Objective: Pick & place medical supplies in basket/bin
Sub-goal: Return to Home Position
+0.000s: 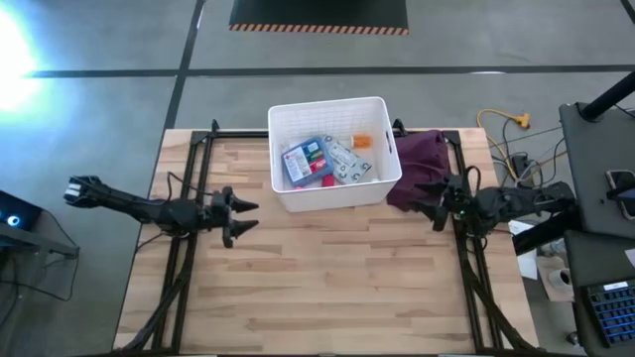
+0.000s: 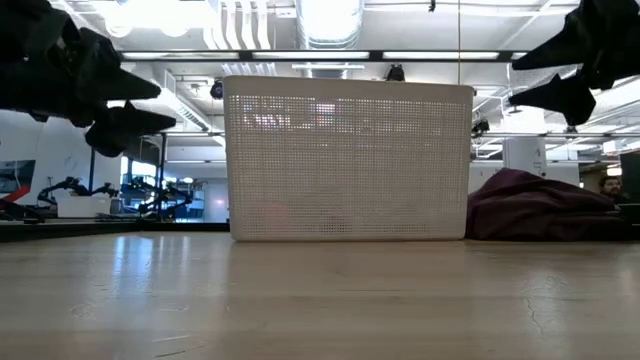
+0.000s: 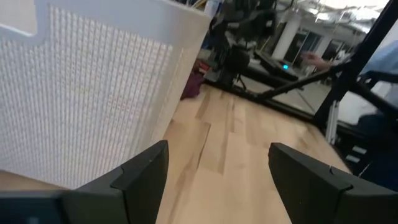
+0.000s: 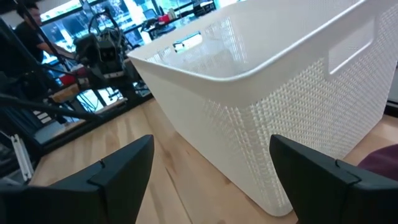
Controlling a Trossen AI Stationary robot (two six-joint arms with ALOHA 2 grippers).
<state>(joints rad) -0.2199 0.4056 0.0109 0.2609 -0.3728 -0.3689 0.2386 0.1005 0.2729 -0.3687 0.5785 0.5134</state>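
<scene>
The white basket (image 1: 332, 154) stands at the table's far middle; the low view shows its perforated wall (image 2: 348, 160). Inside lie the blue first-aid box (image 1: 306, 161), a grey-green packet (image 1: 347, 159) and a small orange bottle (image 1: 361, 142). My left gripper (image 1: 245, 217) hovers open above the table, left of the basket's near corner. My right gripper (image 1: 425, 198) hovers open to the right of the basket, over the dark purple cloth (image 1: 421, 164). Both hold nothing. The left wrist view shows the basket wall (image 3: 93, 106), and the right wrist view shows its rim (image 4: 249, 68).
The purple cloth (image 2: 535, 208) lies bunched on the table against the basket's right side. A black frame runs along the table's left, right and far edges. Bare wood spreads across the near half of the table (image 1: 327, 288). Cables and equipment sit off the right edge.
</scene>
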